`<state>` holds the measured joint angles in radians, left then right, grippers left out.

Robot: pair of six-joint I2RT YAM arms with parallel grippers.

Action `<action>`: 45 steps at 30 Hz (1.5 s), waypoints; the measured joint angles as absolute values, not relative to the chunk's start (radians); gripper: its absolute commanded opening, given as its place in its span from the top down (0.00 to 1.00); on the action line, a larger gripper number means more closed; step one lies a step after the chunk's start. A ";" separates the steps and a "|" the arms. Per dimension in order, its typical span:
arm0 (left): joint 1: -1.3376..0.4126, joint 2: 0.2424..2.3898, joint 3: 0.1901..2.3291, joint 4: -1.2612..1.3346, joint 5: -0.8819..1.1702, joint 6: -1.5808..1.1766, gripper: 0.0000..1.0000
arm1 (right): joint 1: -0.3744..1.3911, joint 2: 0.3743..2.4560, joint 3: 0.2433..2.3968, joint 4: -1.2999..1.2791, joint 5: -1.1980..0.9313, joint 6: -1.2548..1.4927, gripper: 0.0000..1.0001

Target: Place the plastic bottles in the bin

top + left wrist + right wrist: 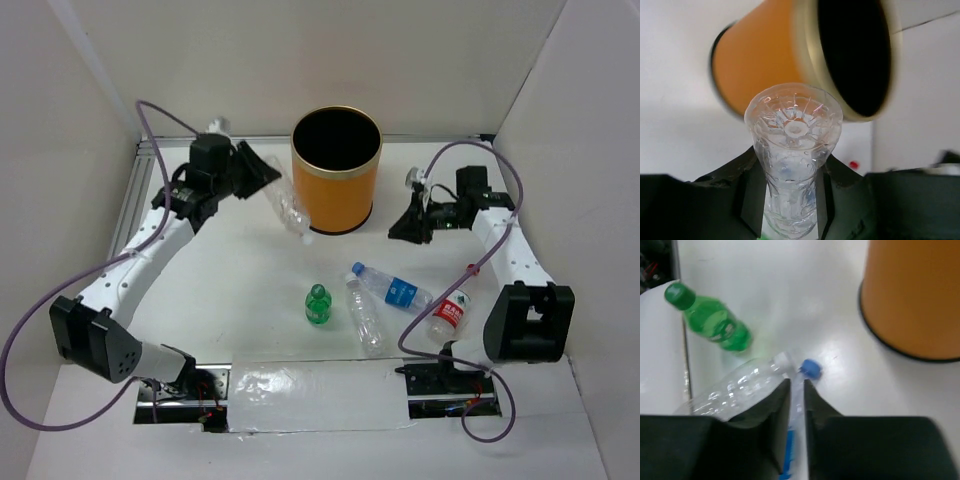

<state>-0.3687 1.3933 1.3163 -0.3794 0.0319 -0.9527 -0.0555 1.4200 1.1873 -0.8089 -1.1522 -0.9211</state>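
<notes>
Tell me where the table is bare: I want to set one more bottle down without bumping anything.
Bare: the table between the left arm and the green bottle. Crowded: right of it, the clear bottle, blue-labelled bottle and red-labelled bottle lie close together. The left gripper's held bottle hangs beside the bin.

Right gripper [797,382]: fingers nearly together, slim gap, nothing between. Beyond tips, clear bottle [735,390] lying on white table [790,290]; blue-capped bottle [811,368] just beside its neck, mostly hidden. Green bottle [715,325] upper left. Orange bin [915,295] upper right.
</notes>
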 measured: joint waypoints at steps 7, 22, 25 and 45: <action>-0.404 1.471 1.686 -0.235 -0.011 -0.882 1.00 | -0.005 1.290 1.012 -0.930 -1.101 -1.092 0.14; -0.571 2.006 2.195 -0.288 -0.368 -0.627 0.07 | 0.098 1.144 0.829 -0.824 -0.817 -0.888 0.06; -0.580 2.024 2.195 -0.317 -0.386 -0.575 0.00 | 0.106 1.151 0.806 -0.768 -0.725 -0.817 0.06; -0.848 1.045 1.136 -0.233 -0.354 -0.395 0.00 | 0.205 1.391 0.790 -0.673 -0.557 -0.786 0.85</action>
